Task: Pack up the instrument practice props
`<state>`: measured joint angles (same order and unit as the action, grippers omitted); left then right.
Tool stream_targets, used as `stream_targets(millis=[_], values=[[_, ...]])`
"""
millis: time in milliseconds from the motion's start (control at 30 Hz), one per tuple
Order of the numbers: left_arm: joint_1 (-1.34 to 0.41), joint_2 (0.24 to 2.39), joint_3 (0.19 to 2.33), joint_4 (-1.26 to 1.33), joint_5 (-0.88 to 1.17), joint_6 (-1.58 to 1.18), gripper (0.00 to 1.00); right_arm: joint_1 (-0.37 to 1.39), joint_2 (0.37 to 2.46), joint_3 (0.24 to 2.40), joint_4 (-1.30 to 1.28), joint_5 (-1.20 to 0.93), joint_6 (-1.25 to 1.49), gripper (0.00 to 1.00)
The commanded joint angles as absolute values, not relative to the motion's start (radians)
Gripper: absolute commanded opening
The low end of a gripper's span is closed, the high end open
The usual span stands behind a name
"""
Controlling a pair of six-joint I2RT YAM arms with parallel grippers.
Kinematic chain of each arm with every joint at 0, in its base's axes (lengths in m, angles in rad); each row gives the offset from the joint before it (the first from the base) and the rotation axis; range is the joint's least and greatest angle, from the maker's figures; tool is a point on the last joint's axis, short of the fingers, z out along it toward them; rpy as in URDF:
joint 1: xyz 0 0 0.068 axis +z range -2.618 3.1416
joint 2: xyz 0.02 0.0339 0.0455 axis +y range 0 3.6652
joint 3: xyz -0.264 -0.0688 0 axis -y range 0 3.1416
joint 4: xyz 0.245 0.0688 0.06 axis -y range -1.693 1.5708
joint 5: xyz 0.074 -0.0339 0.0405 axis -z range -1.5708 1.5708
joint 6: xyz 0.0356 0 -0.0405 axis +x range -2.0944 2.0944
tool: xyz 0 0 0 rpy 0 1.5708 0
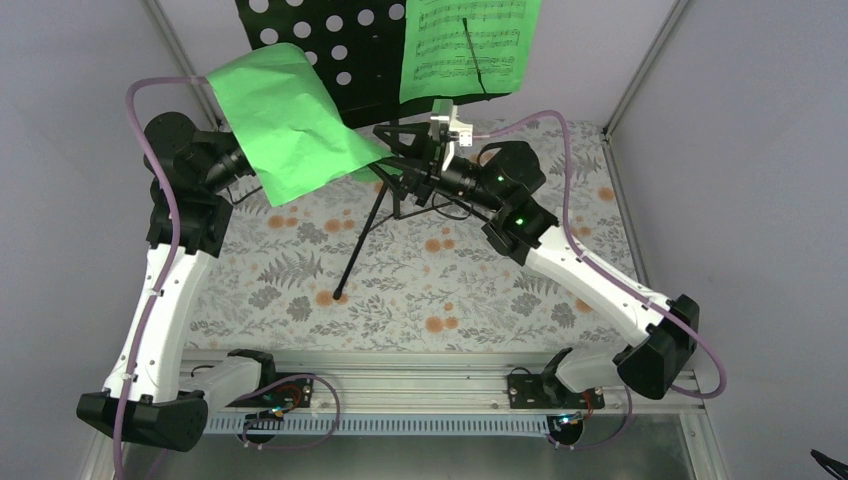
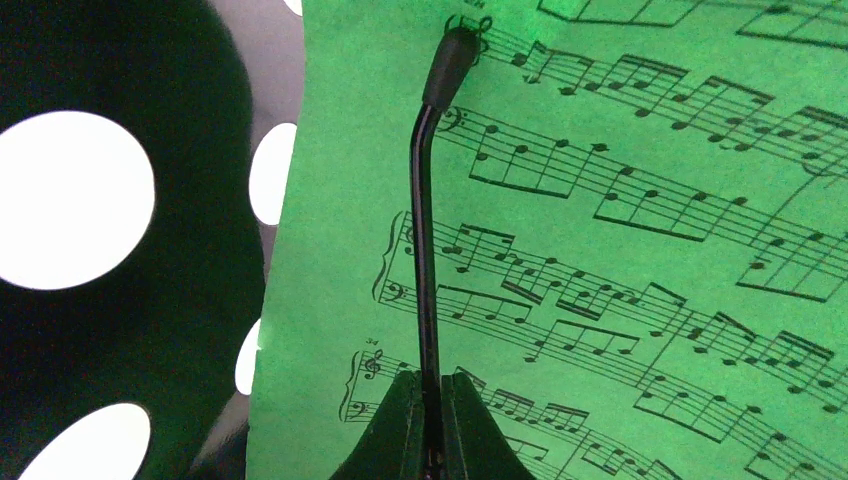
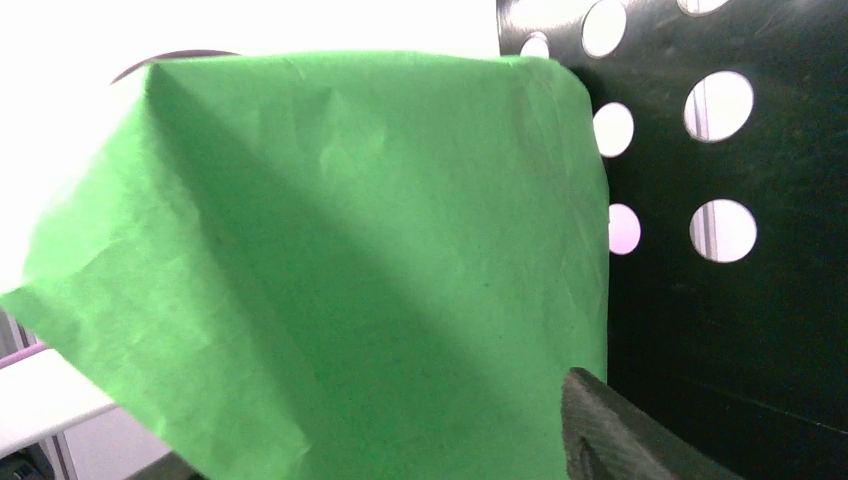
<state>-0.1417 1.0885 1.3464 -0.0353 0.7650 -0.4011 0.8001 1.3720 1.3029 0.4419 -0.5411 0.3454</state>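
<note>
table (image 1: 420, 300): flowered cloth – stand's feet planted mid-table, no box or bag in view to pack into
stand (image 1: 365, 95): upright at the back, legs spread, holed black desk up top – not folded yet
loose page (image 1: 285, 120): blank side up, off the desk, hanging in the air left of the stand, draped over the left arm's tip
printed page (image 1: 460, 45): on the right half of the desk, pinned under the wire clip (image 2: 425, 250)
left gripper (image 2: 430, 425): fingers pressed together; holding the stand's other wire clip, pinch point itself in view
right gripper (image 1: 398, 145): spread, the loose page's right corner between the fingers, only one finger (image 3: 620, 430) showing in its own camera
step: stripping pages off the desk – first one off, second one to go
next: probably set the loose page down flat, then lift the wire clip before pulling the printed page; thin paper, so tear risk if dragged under the clip
</note>
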Motion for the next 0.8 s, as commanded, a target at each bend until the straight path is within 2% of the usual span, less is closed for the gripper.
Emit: stream_targets(millis=[0, 200, 400, 533, 567, 600, 700, 767], values=[[-0.140, 1.118, 1.343, -0.113, 0.778, -0.402, 0.02, 0.832, 1.394, 1.351, 0.428, -0.507, 0.278, 0.71], [-0.140, 1.120, 1.343, -0.114, 0.785, -0.406, 0.02, 0.878, 1.420, 1.402, 0.384, -0.398, 0.182, 0.84], [-0.140, 1.121, 1.340, -0.108, 0.796, -0.412, 0.02, 0.924, 1.468, 1.485, 0.331, -0.197, 0.089, 0.94], [-0.140, 1.120, 1.339, -0.107, 0.801, -0.413, 0.02, 0.939, 1.512, 1.566, 0.264, -0.094, 0.045, 0.93], [-0.140, 1.121, 1.340, -0.108, 0.802, -0.413, 0.02, 0.941, 1.522, 1.583, 0.249, -0.082, 0.035, 0.87], [-0.140, 1.120, 1.339, -0.109, 0.804, -0.412, 0.02, 0.942, 1.532, 1.595, 0.239, -0.073, 0.027, 0.76], [-0.140, 1.119, 1.342, -0.119, 0.800, -0.402, 0.02, 0.945, 1.526, 1.589, 0.235, -0.072, 0.032, 0.29], [-0.140, 1.116, 1.346, -0.130, 0.790, -0.391, 0.02, 0.946, 1.501, 1.552, 0.256, -0.079, 0.054, 0.09]])
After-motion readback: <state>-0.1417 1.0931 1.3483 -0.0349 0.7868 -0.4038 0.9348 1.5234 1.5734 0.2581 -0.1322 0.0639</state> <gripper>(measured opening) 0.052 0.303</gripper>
